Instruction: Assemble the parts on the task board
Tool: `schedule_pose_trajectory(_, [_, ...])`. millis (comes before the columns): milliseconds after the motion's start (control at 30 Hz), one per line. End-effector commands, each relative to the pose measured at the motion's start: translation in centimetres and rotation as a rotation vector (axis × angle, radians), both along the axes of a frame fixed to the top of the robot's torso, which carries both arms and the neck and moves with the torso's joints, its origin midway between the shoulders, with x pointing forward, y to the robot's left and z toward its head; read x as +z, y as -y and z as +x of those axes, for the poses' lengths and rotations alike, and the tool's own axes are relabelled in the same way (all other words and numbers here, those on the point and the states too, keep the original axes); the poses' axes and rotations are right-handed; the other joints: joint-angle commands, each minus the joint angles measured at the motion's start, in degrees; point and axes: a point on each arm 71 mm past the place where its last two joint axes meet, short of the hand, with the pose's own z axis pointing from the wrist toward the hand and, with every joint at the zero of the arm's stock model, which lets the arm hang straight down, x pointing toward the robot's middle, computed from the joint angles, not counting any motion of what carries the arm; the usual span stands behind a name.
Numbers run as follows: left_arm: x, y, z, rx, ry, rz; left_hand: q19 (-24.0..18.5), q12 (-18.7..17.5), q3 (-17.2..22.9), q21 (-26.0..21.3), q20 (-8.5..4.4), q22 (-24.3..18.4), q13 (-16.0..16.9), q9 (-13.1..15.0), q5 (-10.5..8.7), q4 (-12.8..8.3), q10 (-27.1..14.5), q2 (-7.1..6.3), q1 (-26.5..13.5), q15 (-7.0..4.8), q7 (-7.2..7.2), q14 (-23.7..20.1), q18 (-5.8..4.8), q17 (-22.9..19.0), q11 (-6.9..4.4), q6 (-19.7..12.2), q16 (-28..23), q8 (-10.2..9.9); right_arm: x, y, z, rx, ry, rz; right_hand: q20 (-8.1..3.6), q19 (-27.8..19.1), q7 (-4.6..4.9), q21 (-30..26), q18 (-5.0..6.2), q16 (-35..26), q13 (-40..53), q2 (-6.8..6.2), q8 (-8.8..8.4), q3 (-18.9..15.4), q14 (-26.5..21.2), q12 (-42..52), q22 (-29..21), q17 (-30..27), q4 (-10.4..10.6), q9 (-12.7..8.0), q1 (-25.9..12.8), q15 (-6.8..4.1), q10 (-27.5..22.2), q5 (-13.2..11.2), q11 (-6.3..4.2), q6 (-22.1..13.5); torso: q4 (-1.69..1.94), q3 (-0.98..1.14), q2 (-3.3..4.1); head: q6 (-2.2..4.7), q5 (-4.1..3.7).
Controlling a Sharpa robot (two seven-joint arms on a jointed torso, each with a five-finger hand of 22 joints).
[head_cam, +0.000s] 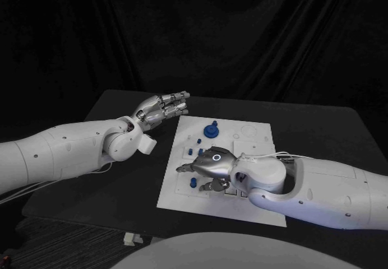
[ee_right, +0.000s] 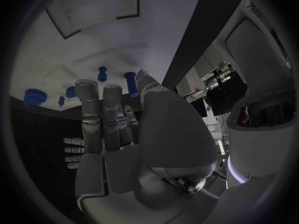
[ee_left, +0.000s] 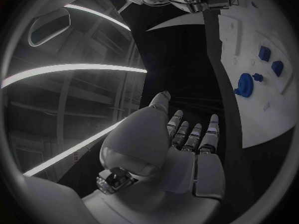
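The white task board (head_cam: 259, 140) lies in the middle of the black table. A blue gear-shaped part (head_cam: 211, 131) stands near its far end, with small blue parts (head_cam: 192, 150) beside it. My right hand (head_cam: 208, 165) hovers low over the board's left half, fingers pointing left around a blue part (head_cam: 194, 182). In the right wrist view a blue peg (ee_right: 131, 82) stands between the thumb and a fingertip (ee_right: 112, 92) of the right hand (ee_right: 118, 129); contact is unclear. My left hand (head_cam: 162, 106) floats beyond the board's far left corner, fingers stretched, holding nothing.
The left wrist view shows the left hand (ee_left: 187, 139) over bare black table, the board's edge (ee_left: 261, 114) and the blue gear (ee_left: 244, 84) to its side. White cables (head_cam: 271, 156) run along my right wrist. Dark cloth hangs behind the table.
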Motion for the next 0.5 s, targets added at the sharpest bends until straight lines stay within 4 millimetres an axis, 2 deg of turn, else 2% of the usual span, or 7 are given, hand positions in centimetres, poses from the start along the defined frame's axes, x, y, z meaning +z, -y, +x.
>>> schedule_pose_trajectory(33, [0.0,0.0,-0.1,-0.004,0.0,-0.015,0.22,-0.24,0.24,-0.23,-0.07,-0.05,-0.01,0.0,0.39,-0.02,-0.11,0.53,-0.03,0.02,0.24,-0.5,-0.63,-0.05,0.34,-0.33,-0.01,0.24,2.2,1.2,0.3,-0.025,0.051,0.154,-0.17,-0.29,-0.08,-0.01,0.58,0.32,0.13,-0.31,0.37,-0.22,-0.32,0.9,4.84,0.21,1.51,0.3,0.21,-0.13,-0.44,-0.39,-0.27,2.45,-0.05,0.03,-0.04,0.0,-0.13])
schedule_pose_trajectory(100, [0.0,-0.1,-0.1,-0.002,0.0,-0.015,0.22,-0.24,0.24,-0.23,-0.07,-0.05,-0.01,0.0,0.39,-0.02,-0.11,0.53,-0.03,0.02,0.24,-0.5,-0.63,-0.05,0.34,-0.33,-0.01,0.24,3.4,2.1,0.6,-0.048,0.046,0.204,-0.37,-0.18,0.3,0.1,0.58,0.54,0.34,0.52,0.96,0.21,-0.24,1.92,4.89,0.36,1.45,0.63,0.85,-0.41,0.34,-0.35,-0.7,5.56,-0.01,0.04,0.0,0.0,-0.4])
schedule_pose_trajectory(200, [0.0,-0.3,-0.1,0.002,-0.001,-0.013,0.22,-0.24,0.24,-0.23,-0.07,-0.05,-0.01,0.0,0.39,-0.02,-0.11,0.53,-0.03,0.02,0.24,-0.5,-0.63,-0.05,0.34,-0.33,-0.01,0.24,5.8,4.1,1.1,-0.102,0.032,0.295,-0.54,0.39,1.58,1.37,0.36,1.62,0.65,1.17,1.12,0.44,0.38,3.52,5.18,1.39,1.23,0.7,1.24,-0.5,1.71,-0.18,-0.66,7.31,-0.02,0.06,0.0,0.0,-0.94])
schedule_pose_trajectory(300, [0.0,-0.5,-0.2,0.005,-0.002,-0.012,0.22,-0.24,0.24,-0.23,-0.07,-0.05,-0.01,0.0,0.39,-0.02,-0.11,0.53,-0.03,0.02,0.24,-0.5,-0.63,-0.05,0.34,-0.33,-0.01,0.24,8.2,6.4,1.8,-0.159,0.043,0.371,-0.59,0.91,2.1,2.56,0.18,2.55,0.85,1.59,1.06,0.54,0.92,4.68,5.44,2.3,1.2,0.68,1.24,-0.51,2.65,0.0,-0.62,8.0,0.0,0.06,-0.02,0.0,-1.65])
schedule_pose_trajectory(400, [-0.1,-0.6,-0.2,0.008,-0.002,-0.01,0.22,-0.24,0.24,-0.23,-0.07,-0.05,-0.01,0.0,0.39,-0.02,-0.11,0.53,-0.03,0.02,0.24,-0.5,-0.63,-0.05,0.34,-0.33,-0.01,0.24,10.1,8.8,2.5,-0.227,0.049,0.408,-0.64,0.9,2.84,2.13,0.24,2.26,1.32,2.79,1.4,1.05,0.72,6.84,5.34,1.79,0.87,0.91,1.41,-0.59,4.87,0.91,-0.86,11.16,-0.07,0.02,-0.1,0.0,-2.14])
schedule_pose_trajectory(433, [-0.1,-0.7,-0.2,0.01,-0.002,-0.009,0.26,-0.2,0.34,-0.22,-0.07,-0.05,-0.01,0.01,0.4,-0.09,-0.12,0.57,-0.02,0.03,0.26,-0.5,-0.66,-0.04,0.36,-0.26,0.0,0.25,10.5,9.8,2.8,-0.258,0.045,0.408,-0.7,0.79,3.51,1.78,0.3,1.93,1.75,3.36,2.13,1.47,0.51,8.16,5.26,1.37,0.53,1.32,1.84,-0.64,6.71,1.68,-1.11,14.85,-0.04,0.03,-0.05,0.0,-2.43])
schedule_pose_trajectory(500, [-0.1,-0.7,-0.2,0.011,-0.002,-0.008,0.26,-0.2,0.34,-0.22,-0.07,-0.05,-0.01,0.01,0.4,-0.09,-0.12,0.57,-0.02,0.03,0.26,-0.5,-0.66,-0.04,0.36,-0.26,0.0,0.25,10.7,10.9,3.2,-0.301,0.032,0.396,-0.72,0.75,4.13,1.67,0.31,1.8,2.16,3.63,2.7,1.61,0.42,9.25,5.24,1.21,0.52,1.64,1.78,-0.62,8.26,1.87,-1.35,17.73,-0.1,0.03,-0.09,0.0,-2.81])
